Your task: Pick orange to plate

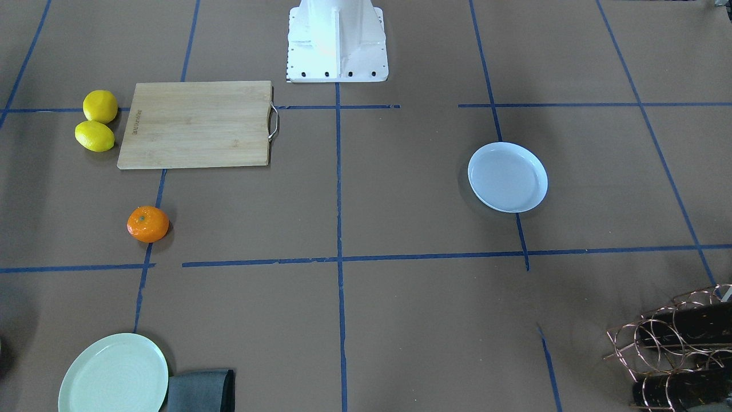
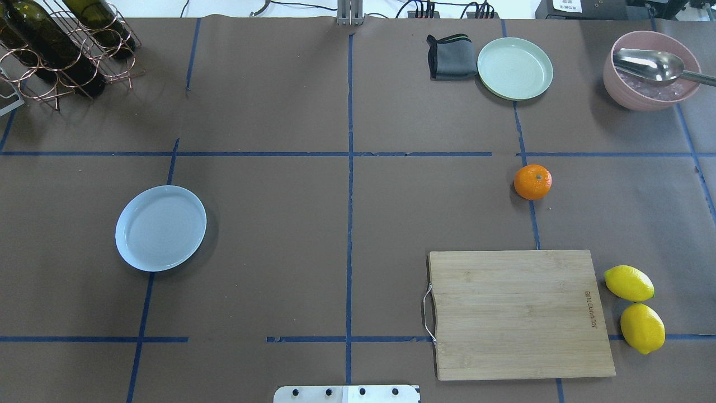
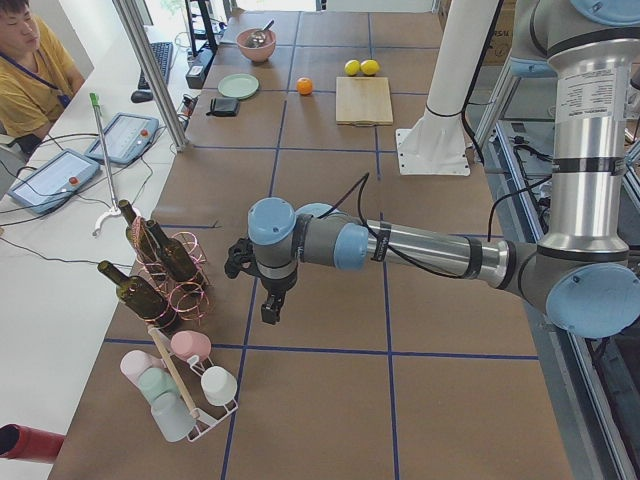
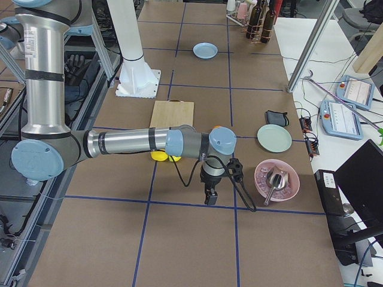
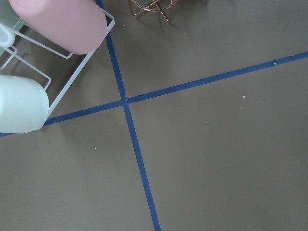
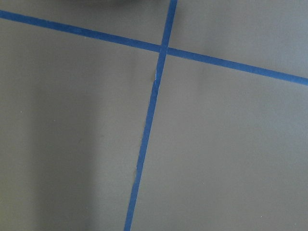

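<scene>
The orange [image 1: 148, 224] [image 2: 532, 182] lies alone on the brown table, on the robot's right half, just beyond the cutting board. The pale bluish-white plate [image 1: 508, 177] [image 2: 161, 228] sits empty on the left half, far from the fruit. Neither gripper appears in the overhead or front views. The left gripper [image 3: 268, 305] hangs high over the table's left end by the bottle rack. The right gripper [image 4: 210, 196] hangs over the right end near the pink bowl. I cannot tell whether either is open or shut. The right wrist view shows only bare table and blue tape; the left also shows parts of the cup rack and bottle rack.
A wooden cutting board [image 2: 520, 313] lies near the robot with two lemons [image 2: 635, 308] beside it. A pale green plate [image 2: 514, 68], grey cloth [image 2: 450, 57] and pink bowl with spoon [image 2: 651, 70] line the far right. A wire bottle rack [image 2: 61, 50] and a cup rack [image 3: 180, 385] stand at the left.
</scene>
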Controlling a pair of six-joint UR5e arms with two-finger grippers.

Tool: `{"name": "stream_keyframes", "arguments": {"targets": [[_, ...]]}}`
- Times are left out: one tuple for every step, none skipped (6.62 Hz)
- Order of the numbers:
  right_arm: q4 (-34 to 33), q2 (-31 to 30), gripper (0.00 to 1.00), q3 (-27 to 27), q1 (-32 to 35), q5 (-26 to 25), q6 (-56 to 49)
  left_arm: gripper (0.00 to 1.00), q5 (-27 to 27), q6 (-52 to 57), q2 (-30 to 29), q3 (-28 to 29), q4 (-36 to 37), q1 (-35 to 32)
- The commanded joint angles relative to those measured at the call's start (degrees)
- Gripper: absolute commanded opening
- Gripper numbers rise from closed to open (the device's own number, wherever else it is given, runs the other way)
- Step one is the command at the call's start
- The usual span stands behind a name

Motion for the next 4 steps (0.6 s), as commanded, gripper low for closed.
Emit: {"name": "stream_keyframes", "arguments": {"targets": [[0.01,0.01,1.0,0.02,-0.02,0.02,0.0,1.0,1.31,0.25,-0.28,-1.76,0.05,-0.05],[0.01,0.8,1.0,0.19,-1.24,-0.42,-0.09,1.0,0.97,0.25,-0.19,-2.65,-0.04,-0.22],[-0.07,2.37,1.0,0.45,-3.25,-0.68,-0.09,1.0,2.27,0.43,-0.63,-2.83,-1.17,-0.05],[0.01,3.78,1.0,2.11,-5.45,-0.86,-0.17,1.0,5.5,0.17,-2.2,-3.35,-4.84,0.21]]}}
